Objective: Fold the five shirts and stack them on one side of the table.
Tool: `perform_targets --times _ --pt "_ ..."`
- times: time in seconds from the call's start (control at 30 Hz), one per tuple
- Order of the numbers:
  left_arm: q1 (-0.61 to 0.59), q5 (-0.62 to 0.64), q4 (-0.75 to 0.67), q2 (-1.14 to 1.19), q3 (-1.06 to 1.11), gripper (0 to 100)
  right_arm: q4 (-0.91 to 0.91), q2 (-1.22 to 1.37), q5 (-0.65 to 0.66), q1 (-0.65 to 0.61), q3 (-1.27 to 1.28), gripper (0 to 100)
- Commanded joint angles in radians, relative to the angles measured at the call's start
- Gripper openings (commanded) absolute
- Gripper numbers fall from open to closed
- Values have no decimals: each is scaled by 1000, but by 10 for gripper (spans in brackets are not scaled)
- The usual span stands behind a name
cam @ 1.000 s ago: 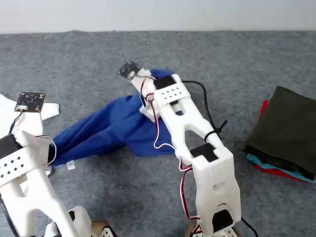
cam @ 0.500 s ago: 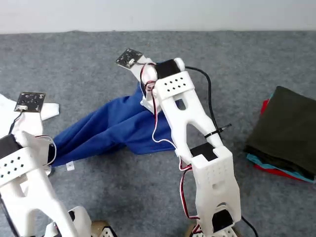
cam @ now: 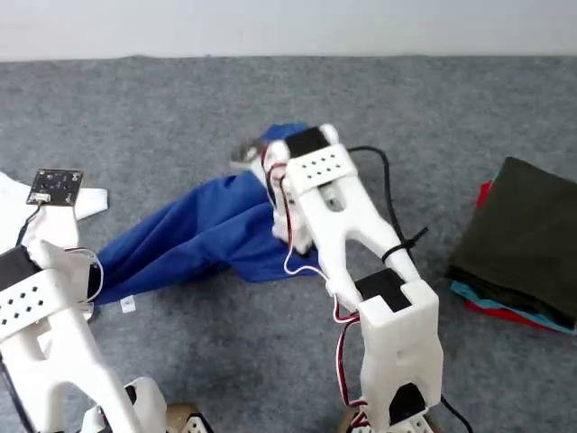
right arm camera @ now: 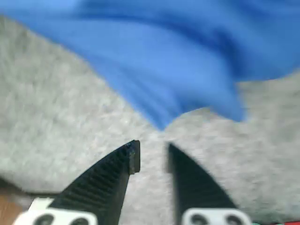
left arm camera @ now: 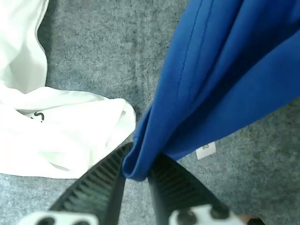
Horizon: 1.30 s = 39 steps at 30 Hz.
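Nearby, white shirt (left arm camera: 56, 126) beside blue shirt (left arm camera: 225, 70), folded stack (cam: 523, 234)

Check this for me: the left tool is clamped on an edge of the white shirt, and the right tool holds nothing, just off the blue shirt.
Wrong shirt. The left tool is clamped on an edge of the blue shirt, as the left wrist view shows; the white shirt lies loose beside it. The right tool holds nothing, just off the blue shirt.

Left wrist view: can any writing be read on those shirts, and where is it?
White tag on the blue shirt: small dark print, too small to read.
Dark mark on the white shirt: cut off by a fold, not readable.
No other writing on them.
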Motion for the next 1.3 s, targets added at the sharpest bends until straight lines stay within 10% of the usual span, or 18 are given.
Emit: perform_targets --times 0.0,0.43,0.77,1.27 --pt "0 5 -15 -25 -5 14 25 -12 -2 -35 14 254" --pt "-2 5 -8 -31 -5 14 -145 203 38 -24 12 251" --pt "-2 5 -8 -31 -5 14 -170 263 37 -4 9 14" --pt "230 35 77 -25 -272 14 36 -216 41 183 -308 9"
